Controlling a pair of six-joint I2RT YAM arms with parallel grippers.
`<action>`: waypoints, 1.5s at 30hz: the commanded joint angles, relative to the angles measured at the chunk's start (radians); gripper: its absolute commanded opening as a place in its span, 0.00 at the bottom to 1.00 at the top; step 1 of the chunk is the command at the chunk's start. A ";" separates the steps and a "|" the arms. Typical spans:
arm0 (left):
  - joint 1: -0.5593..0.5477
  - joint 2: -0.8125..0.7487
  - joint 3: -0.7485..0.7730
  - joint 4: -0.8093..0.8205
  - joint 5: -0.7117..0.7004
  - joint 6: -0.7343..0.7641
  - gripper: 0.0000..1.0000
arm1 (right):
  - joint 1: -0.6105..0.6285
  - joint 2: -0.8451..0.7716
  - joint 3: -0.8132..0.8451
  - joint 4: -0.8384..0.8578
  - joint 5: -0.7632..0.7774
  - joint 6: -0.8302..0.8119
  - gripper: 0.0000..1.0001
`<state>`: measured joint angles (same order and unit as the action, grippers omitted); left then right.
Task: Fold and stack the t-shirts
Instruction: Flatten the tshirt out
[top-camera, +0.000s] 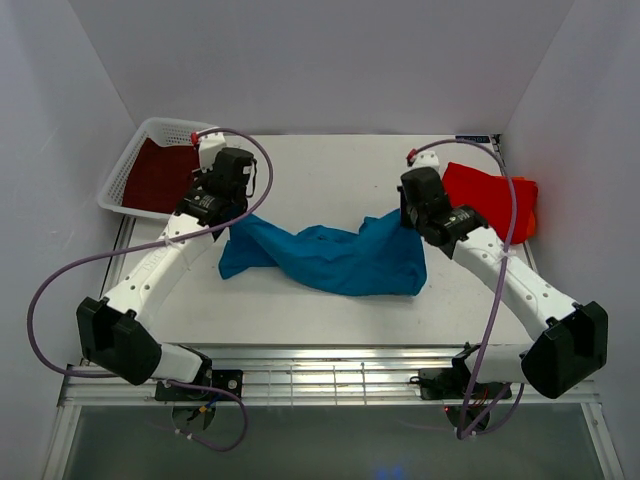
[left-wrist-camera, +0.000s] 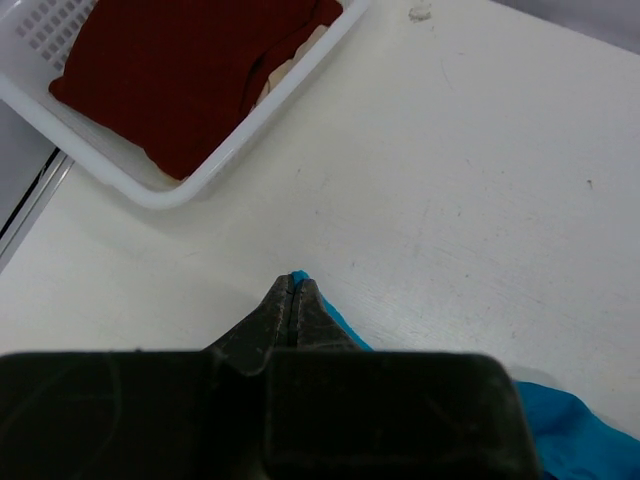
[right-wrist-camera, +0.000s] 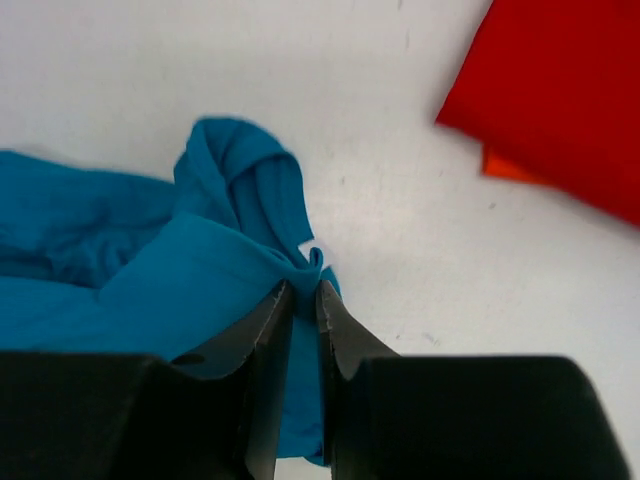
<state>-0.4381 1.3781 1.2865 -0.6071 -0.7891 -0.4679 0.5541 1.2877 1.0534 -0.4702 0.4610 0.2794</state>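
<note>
Look first at the teal-blue t-shirt (top-camera: 330, 262): rumpled across the middle of the table (top-camera: 330, 165), sagging in the centre, held at its left and right ends. Check the left gripper (left-wrist-camera: 293, 292): pressed tight together, with only a sliver of teal edge nipped at the very tip. Thin hold there, so likely to slip under a hard tug. Now the right gripper (right-wrist-camera: 305, 292): closed to a narrow gap on a bunched pucker of the same cloth, a fuller bite.

Best to raise both ends together, level, and draw apart gently until the middle sag flattens. No jerking on the left side. Lay down smooth before any fold, never onto wrinkles.

Further back on the right, spot the red-orange t-shirt (top-camera: 495, 195), apparently folded flat near the far corner, well apart from the teal. Probably the stacking place, so plan to finish over there. Furthest left, see the dark maroon t-shirt (top-camera: 155, 172) lying in the white mesh basket (top-camera: 118, 175), not yet folded by the look of things.
</note>
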 joint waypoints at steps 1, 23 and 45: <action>0.006 -0.001 0.120 0.006 0.001 0.058 0.00 | -0.034 0.018 0.202 -0.060 0.071 -0.112 0.21; 0.004 -0.280 0.588 -0.031 0.580 0.143 0.00 | -0.036 -0.103 0.958 -0.205 -0.042 -0.388 0.15; -0.033 -0.252 0.134 0.013 0.806 0.003 0.00 | 0.000 -0.002 -0.064 0.422 -0.683 0.014 0.30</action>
<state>-0.4500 1.1572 1.3750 -0.6353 0.0193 -0.4515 0.5304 1.2186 1.0161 -0.2325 -0.0841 0.2523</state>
